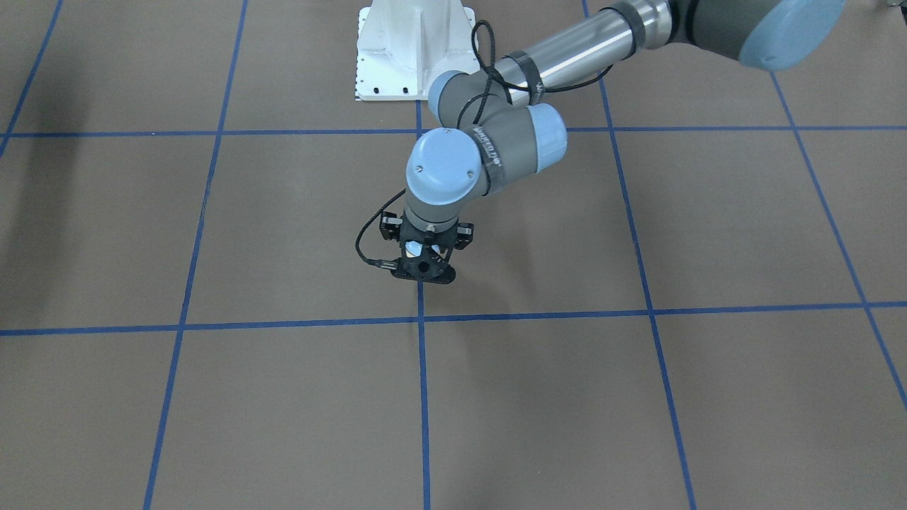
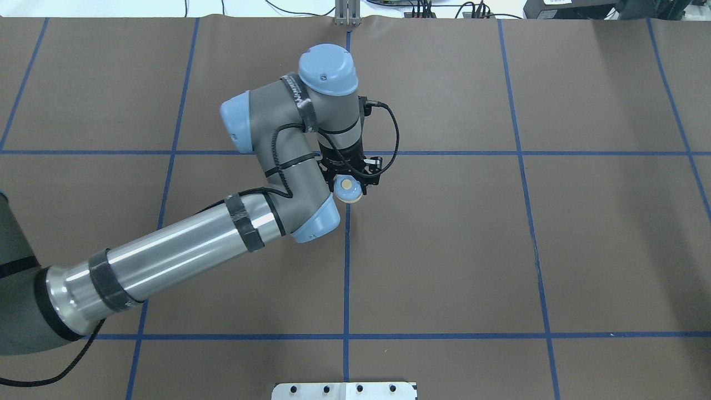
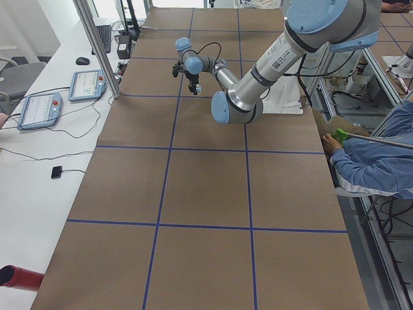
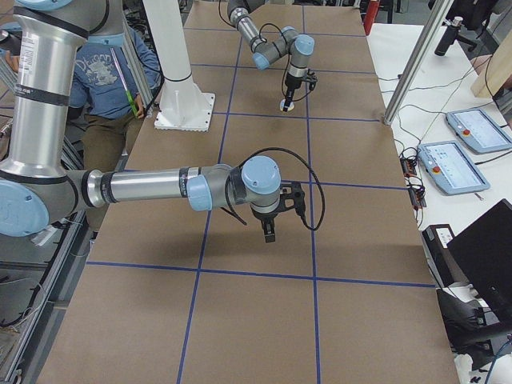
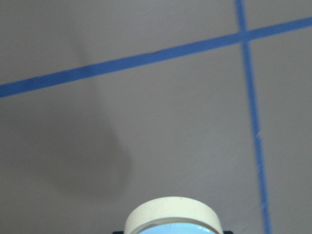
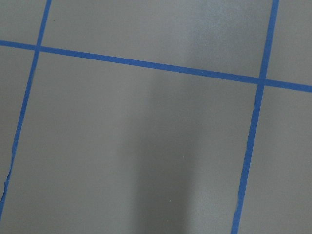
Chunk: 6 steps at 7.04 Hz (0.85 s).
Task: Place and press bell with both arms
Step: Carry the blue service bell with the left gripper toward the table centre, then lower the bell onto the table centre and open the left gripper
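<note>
Overhead exterior view is showing the grey-and-silver tubular left arm (image 2: 178,250) with light-blue joint caps stretching over the brown tabletop (image 2: 583,250), which is gridded with blue tape. Its black left fingers (image 1: 425,270) are pointing down and clamping the small light-blue dome bell (image 2: 348,189) with a cream base ring and a cream round button. The bell is sitting upright between them, button facing up. It is straight out from the white fixed metal pedestal (image 1: 414,49) on the operators' side, over the blue tape line (image 1: 423,397) running away from the pedestal's middle. Left wrist-mounted view is showing the bell's cream ring and part of its light-blue dome against the tabletop. Whether the base is touching the tabletop or hanging just above it cannot be told. Exterior right view is showing the matching right arm (image 4: 152,188) lying low on the pedestal's near side. Its right fingers (image 4: 269,230) are pointing down above the tabletop, well apart from the bell. They are wide apart.
</note>
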Available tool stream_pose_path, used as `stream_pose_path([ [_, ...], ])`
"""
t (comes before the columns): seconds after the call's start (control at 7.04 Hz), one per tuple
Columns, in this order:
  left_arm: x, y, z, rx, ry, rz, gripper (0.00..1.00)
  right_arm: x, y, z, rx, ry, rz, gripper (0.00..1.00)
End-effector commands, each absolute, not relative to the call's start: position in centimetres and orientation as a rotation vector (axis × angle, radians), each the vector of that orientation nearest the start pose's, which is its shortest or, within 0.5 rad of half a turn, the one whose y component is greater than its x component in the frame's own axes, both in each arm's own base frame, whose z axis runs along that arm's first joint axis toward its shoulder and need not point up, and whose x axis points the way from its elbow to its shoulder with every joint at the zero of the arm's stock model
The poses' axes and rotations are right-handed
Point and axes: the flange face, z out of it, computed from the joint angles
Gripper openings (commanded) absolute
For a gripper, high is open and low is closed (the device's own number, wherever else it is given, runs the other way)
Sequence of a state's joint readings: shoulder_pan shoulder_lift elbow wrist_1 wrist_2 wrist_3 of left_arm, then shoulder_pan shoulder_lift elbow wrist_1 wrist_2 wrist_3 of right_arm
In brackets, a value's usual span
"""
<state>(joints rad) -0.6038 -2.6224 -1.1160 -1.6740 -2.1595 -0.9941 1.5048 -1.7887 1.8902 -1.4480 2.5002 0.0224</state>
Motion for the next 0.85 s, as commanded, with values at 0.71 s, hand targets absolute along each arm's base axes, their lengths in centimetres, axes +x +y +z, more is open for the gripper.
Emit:
stream_pose_path([
  [0.71, 66.3, -55.1, 16.1, -0.117, 0.78, 0.116, 0.0, 2.6, -41.0, 57.5, 0.167, -0.936, -0.143, 1.0],
])
